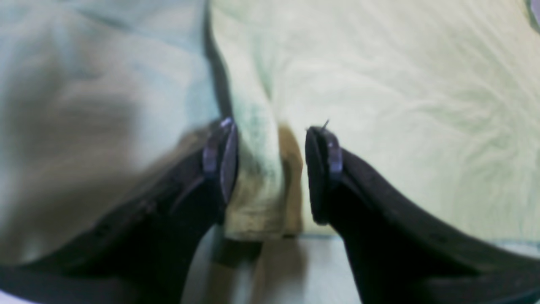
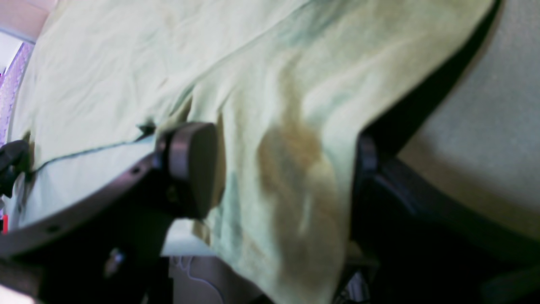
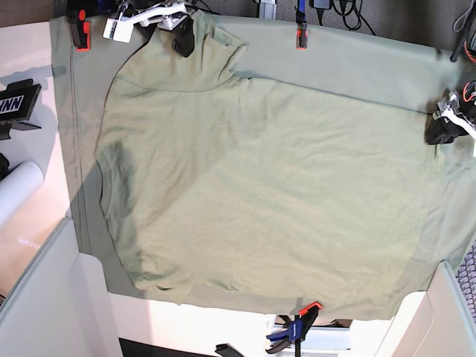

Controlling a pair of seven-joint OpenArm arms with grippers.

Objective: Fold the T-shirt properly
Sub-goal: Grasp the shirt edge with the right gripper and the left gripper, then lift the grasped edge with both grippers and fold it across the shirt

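Observation:
The pale sage-green T-shirt lies spread flat on the same-coloured table cloth. My right gripper is at the shirt's far left corner. In the right wrist view its jaws stand wide apart with a lifted drape of shirt cloth between them. My left gripper is at the shirt's right edge. In the left wrist view a narrow fold of shirt cloth stands between the jaws, touching the left finger, with a small gap to the other finger.
Orange clamps pin the table cloth at the back edge, and a blue and orange clamp pins it at the front. A white roll and a black sign stand sit at the left.

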